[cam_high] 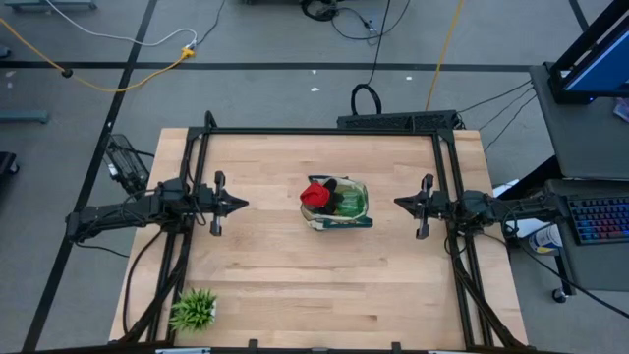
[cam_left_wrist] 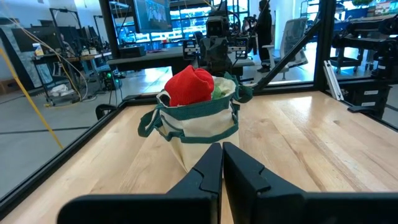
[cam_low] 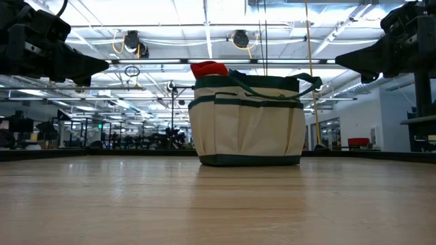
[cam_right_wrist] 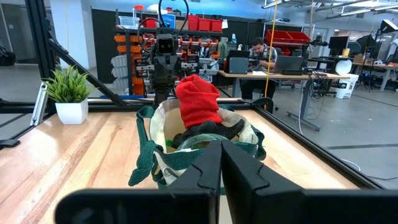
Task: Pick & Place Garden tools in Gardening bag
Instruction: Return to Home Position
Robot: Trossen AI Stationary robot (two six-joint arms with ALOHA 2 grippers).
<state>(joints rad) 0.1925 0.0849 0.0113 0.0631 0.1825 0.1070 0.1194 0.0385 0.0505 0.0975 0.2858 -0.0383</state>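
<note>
The cream gardening bag (cam_high: 339, 204) with green trim stands upright on its base at the table's middle. A red glove (cam_high: 314, 194) sticks out of its top, with dark and green tools beside it (cam_right_wrist: 208, 132). My left gripper (cam_high: 242, 205) hangs level and shut above the table, left of the bag. My right gripper (cam_high: 399, 204) hangs level and shut on the bag's right. Both are well apart from the bag (cam_low: 246, 121) and hold nothing. In each wrist view the shut fingers (cam_left_wrist: 221, 163) (cam_right_wrist: 220, 160) point at the bag.
A small potted green plant (cam_high: 194, 310) stands at the table's near left corner. A black frame rail (cam_high: 324, 131) runs round the table. Bare wood lies on all sides of the bag. A person sits at a desk beyond the table (cam_right_wrist: 260, 51).
</note>
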